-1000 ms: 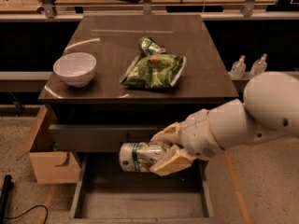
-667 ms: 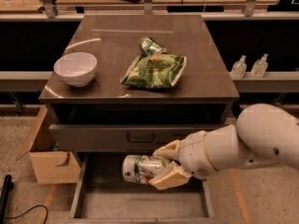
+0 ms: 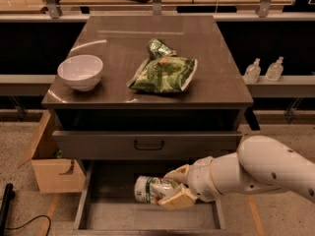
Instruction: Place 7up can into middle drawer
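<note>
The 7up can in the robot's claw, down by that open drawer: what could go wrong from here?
The gripper holds the 7up can on its side over the open middle drawer. Released like that, it may roll across the drawer's bottom. The drawer front with the handle sits close above the gripper, so pulling out could bump it. How high the can hangs is unclear; a drop might dent it.
</note>
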Action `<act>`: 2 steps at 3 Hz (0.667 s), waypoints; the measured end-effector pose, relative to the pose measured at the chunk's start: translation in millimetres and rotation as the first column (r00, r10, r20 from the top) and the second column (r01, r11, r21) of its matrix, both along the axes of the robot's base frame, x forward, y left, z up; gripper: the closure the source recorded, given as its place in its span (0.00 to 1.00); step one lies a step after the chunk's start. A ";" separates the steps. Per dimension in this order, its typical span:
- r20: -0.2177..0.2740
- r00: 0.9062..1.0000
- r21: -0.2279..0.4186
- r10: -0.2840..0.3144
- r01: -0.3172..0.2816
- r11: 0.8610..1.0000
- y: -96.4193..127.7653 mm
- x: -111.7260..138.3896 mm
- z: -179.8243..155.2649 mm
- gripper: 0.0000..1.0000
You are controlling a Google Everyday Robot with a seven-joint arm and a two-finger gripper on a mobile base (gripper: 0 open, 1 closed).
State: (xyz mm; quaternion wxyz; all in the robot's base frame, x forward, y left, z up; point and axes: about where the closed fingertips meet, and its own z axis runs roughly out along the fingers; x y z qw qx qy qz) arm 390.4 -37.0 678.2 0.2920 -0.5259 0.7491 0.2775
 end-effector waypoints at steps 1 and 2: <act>-0.072 0.997 0.005 -0.028 0.029 1.000 -1.4 7.4 -36.1 1.00; -0.159 0.982 0.031 -0.104 0.110 0.993 4.3 18.4 -69.9 0.84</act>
